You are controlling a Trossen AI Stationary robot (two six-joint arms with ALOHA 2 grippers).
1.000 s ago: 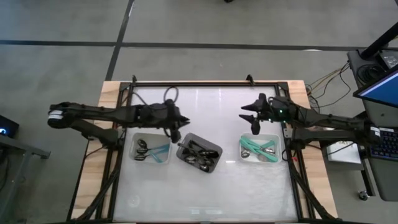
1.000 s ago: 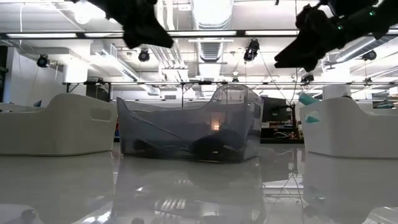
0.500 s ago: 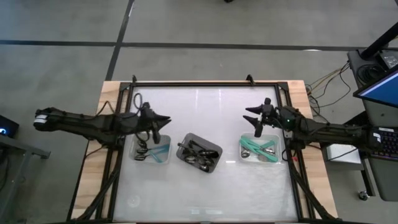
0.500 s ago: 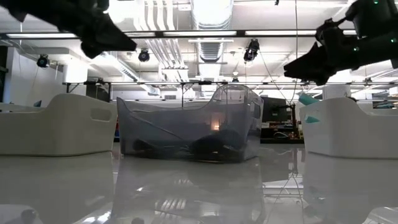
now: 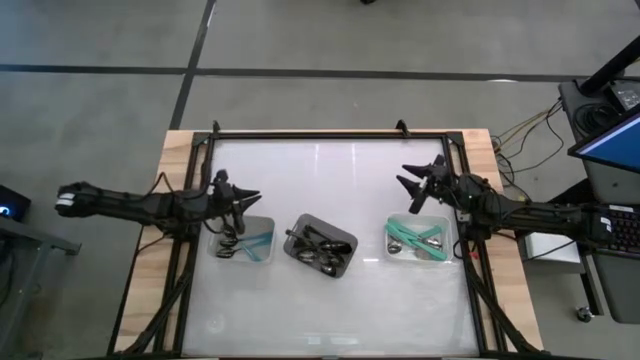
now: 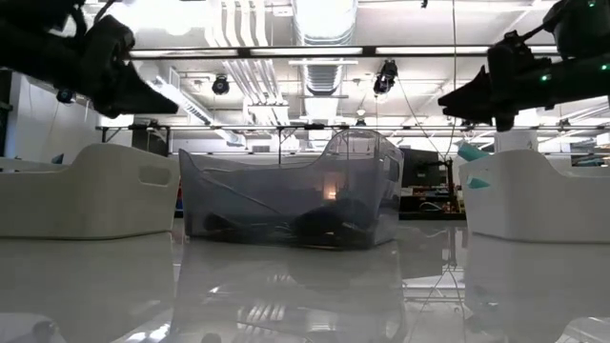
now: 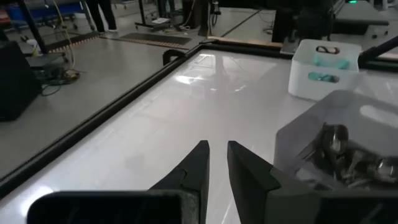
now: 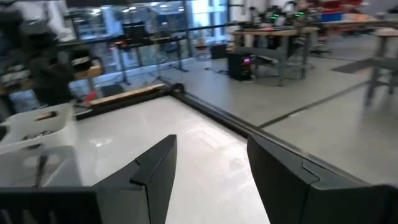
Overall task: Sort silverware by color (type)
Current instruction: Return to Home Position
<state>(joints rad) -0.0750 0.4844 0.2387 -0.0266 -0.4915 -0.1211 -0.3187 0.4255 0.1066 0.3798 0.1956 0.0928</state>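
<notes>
Three trays stand in a row on the white table. The left white tray (image 5: 270, 244) holds silver spoons (image 5: 228, 240) and two light-blue ones. The grey middle tray (image 5: 346, 240) holds silver spoons (image 5: 318, 248). The right white tray (image 5: 446, 238) holds mint-green spoons (image 5: 405, 238) and a few silver ones. My left gripper (image 5: 252, 194) (image 7: 217, 149) hangs by the left tray's far edge, its fingers all but together with nothing between them. My right gripper (image 5: 405, 185) (image 8: 211, 143) hangs above the right tray's far edge, partly open and empty.
A black frame (image 5: 330, 134) borders the table's far and side edges. Bare white table lies beyond the trays toward the far edge (image 5: 330, 175) and toward the near edge (image 5: 330, 310). A monitor and cables stand off the table's right side (image 5: 610, 120).
My left gripper has drawn back from above the grey tray toward the table's left edge and sunk, ending by the left tray's far edge. My right gripper has sunk a little and tipped up from a downward slant to about level, staying open.
</notes>
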